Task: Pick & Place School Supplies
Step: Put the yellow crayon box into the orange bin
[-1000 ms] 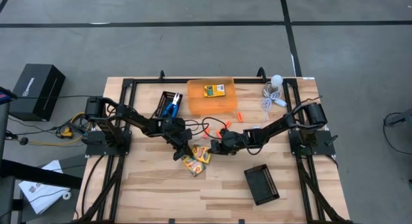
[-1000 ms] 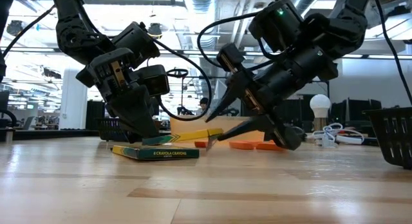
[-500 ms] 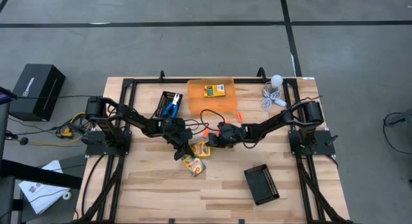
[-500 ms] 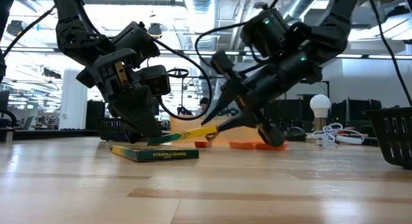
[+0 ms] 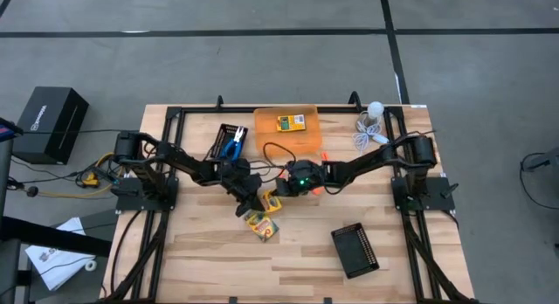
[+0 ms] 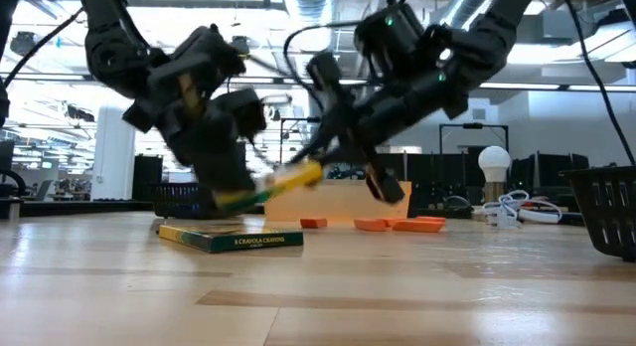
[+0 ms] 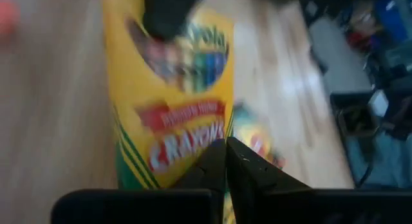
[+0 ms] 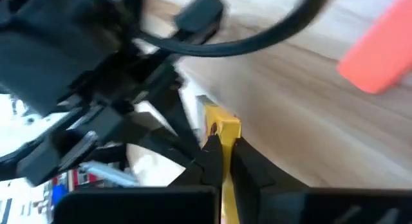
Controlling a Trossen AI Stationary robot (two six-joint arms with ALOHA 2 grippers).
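Yellow-and-green cardboard crayon box is seen lifted clear of the light wooden table, tilted, near table centre, with one dark gripper at each end. The step is judged to be a handover or a carry of this box, probably to the translucent orange plastic bin at the far edge, where a like box already lies.

To do it well:
- One grip should be released only once the other is firm, or the box may be dropped or torn.
- The box should be raised enough to clear the second flat yellow-and-green crayon box lying on the table just below.
- The short orange sticks between the box and the bin should be passed over, not swept.
- The box should be levelled before it is lowered into the bin.

Claws, left to right:
- Left gripper: fingers are pressed nearly together and appear pinched on the box's lower end; this is best seen in the left wrist view.
- Right gripper: fingers are squeezed onto the thin yellow edge of the same box, at its higher end.
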